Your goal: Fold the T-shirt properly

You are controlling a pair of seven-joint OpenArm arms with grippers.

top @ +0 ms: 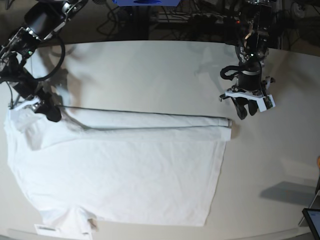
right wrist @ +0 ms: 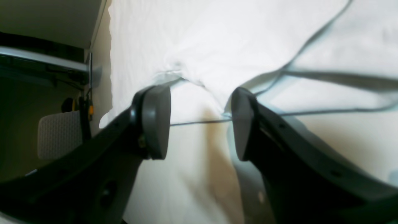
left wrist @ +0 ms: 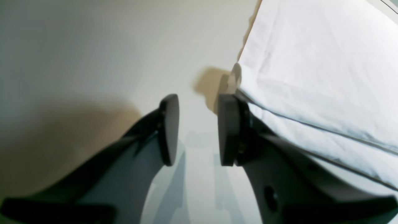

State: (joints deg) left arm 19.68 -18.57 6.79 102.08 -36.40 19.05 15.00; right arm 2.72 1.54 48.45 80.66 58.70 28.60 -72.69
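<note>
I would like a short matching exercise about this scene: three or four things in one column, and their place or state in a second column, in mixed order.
Things:
1. T-shirt
2. left gripper
3. right gripper
4. tabletop

Places or states:
a. open, above bare table just past the folded corner
b. off-white, smooth, carries everything
c. white, spread flat, far edge folded over
d. open, over the cloth at the other end of the fold

Pairs: 1-c, 2-a, 3-d, 4-b

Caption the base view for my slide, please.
Plain white wrinkly cotton T-shirt, far edge folded over, on off-white tabletop; both hands open.
</note>
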